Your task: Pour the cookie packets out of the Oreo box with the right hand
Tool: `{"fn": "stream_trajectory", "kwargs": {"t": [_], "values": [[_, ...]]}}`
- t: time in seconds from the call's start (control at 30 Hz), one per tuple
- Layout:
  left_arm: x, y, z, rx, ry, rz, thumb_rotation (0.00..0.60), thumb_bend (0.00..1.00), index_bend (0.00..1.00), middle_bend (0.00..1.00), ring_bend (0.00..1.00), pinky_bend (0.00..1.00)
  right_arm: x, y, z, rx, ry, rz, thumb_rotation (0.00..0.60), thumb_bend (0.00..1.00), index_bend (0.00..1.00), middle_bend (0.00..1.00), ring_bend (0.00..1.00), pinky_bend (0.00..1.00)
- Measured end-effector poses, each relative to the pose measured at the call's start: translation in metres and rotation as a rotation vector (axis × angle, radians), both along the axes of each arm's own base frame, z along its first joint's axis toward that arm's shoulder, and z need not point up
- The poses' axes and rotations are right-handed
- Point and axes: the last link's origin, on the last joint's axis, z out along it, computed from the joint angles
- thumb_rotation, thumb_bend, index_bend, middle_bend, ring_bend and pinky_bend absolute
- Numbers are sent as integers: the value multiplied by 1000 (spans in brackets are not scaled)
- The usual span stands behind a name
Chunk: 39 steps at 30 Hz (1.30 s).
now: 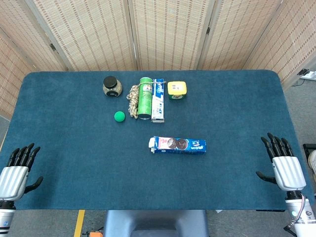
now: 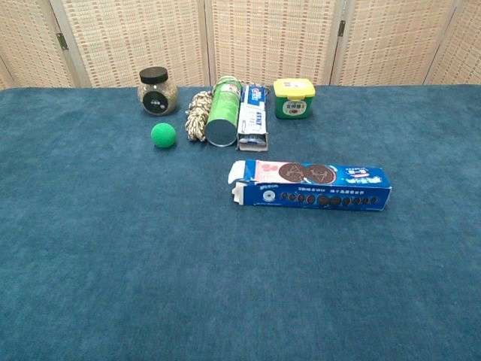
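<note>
I'm seeing the Oreo box lying flat on the worktop, well left of and ahead of my released, empty right hand; light, crushable cardboard, so I'm planning a gentle mid-body grip, away from its open left end.

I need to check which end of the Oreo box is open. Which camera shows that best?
The chest view: the Oreo box is large and close, its flaps visibly open at the left end. The head view shows the box smaller, from above, flaps barely discernible.
</note>
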Motion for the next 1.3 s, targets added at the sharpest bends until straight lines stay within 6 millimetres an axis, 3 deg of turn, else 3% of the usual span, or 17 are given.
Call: {"fn": "stream_trajectory", "kwargs": {"t": [0.4,0.67,0.9,1.1,1.3], "values": [[1,2,0,-14,-27,2,600,290,0,0,0,0,-3,-3,5,10,-42,-17,600,141,0,0,0,0],[-5,10,5,-9,-51,30,600,290,0,0,0,0,3,-34,-8,145,26,7,600,141,17,0,6,0],[-7,14,7,-26,-57,28,600,294,0,0,0,0,31,-83,-33,269,38,95,600,142,235,82,85,0],[-10,16,12,-36,-96,32,600,296,0,0,0,0,50,-106,-65,347,39,141,600,142,264,97,95,0],[-13,17,18,-40,-128,31,600,296,0,0,0,0,59,-114,-85,352,60,133,600,142,279,100,109,0]]}}
